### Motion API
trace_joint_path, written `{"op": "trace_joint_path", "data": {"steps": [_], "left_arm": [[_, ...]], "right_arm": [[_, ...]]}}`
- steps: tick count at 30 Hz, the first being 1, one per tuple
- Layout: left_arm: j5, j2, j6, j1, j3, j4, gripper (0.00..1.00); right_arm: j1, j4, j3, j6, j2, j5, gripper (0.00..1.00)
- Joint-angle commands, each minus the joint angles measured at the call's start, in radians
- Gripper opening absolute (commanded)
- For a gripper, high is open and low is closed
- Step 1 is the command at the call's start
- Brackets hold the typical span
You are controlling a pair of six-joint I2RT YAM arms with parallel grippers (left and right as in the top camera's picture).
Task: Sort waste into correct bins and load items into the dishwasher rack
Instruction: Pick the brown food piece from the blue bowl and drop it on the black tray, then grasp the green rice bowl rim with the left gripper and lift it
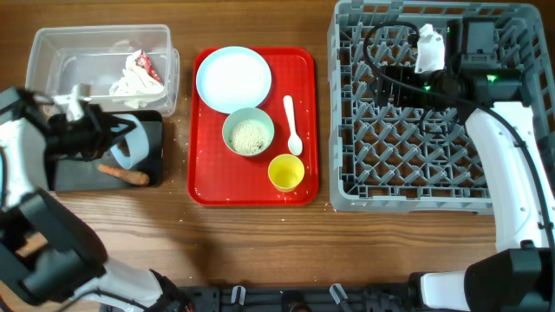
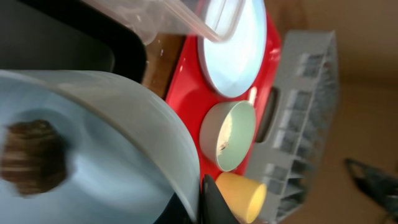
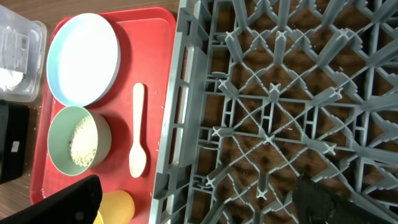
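Note:
My left gripper (image 1: 111,143) is shut on the rim of the light-blue bowl (image 1: 132,147), which it holds tipped on its side over the black tray (image 1: 154,130). In the left wrist view the bowl (image 2: 106,124) holds a small brown scrap (image 2: 34,163), with my finger (image 2: 214,205) on its rim. An orange-brown sausage piece (image 1: 123,174) lies in the black tray. Crumpled white paper (image 1: 139,76) lies in the clear tub (image 1: 52,48). The plate (image 1: 232,78), the green bowl with rice (image 1: 248,133), the spoon (image 1: 292,126) and the yellow cup (image 1: 286,172) sit on the red tray (image 1: 208,186). My right gripper (image 1: 386,80) is open and empty above the grey rack (image 1: 416,165).
The right wrist view shows the rack's pegs (image 3: 273,118), the plate (image 3: 83,59), green bowl (image 3: 78,146), spoon (image 3: 138,130) and cup (image 3: 115,205). The red tray lies between the bins and the rack. Bare wood runs along the table's front.

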Motion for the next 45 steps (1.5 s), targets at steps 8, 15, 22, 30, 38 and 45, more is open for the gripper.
{"op": "trace_joint_path", "data": {"steps": [8, 15, 22, 30, 38, 45], "left_arm": [[0.655, 0.163, 0.024, 0.107, 0.003, -0.049, 0.04], [0.674, 0.163, -0.071, 0.127, 0.003, -0.003, 0.04], [0.511, 0.071, -0.183, 0.072, 0.003, -0.004, 0.04], [-0.610, -0.129, -0.346, -0.684, -0.015, -0.043, 0.04], [-0.884, -0.001, -0.518, -1.091, -0.135, 0.087, 0.04], [-0.954, 0.003, -0.518, -1.081, -0.098, 0.057, 0.62]], "right_arm": [[0.003, -0.005, 0.017, 0.013, 0.010, -0.016, 1.00], [0.003, -0.002, 0.016, 0.010, 0.010, -0.015, 1.00], [0.003, 0.003, 0.016, 0.007, 0.010, -0.015, 1.00], [0.003, 0.003, 0.015, 0.010, 0.010, -0.016, 1.00], [0.003, 0.000, 0.015, 0.010, 0.010, -0.015, 1.00], [0.003, 0.000, 0.015, 0.010, 0.010, -0.015, 1.00]]}}
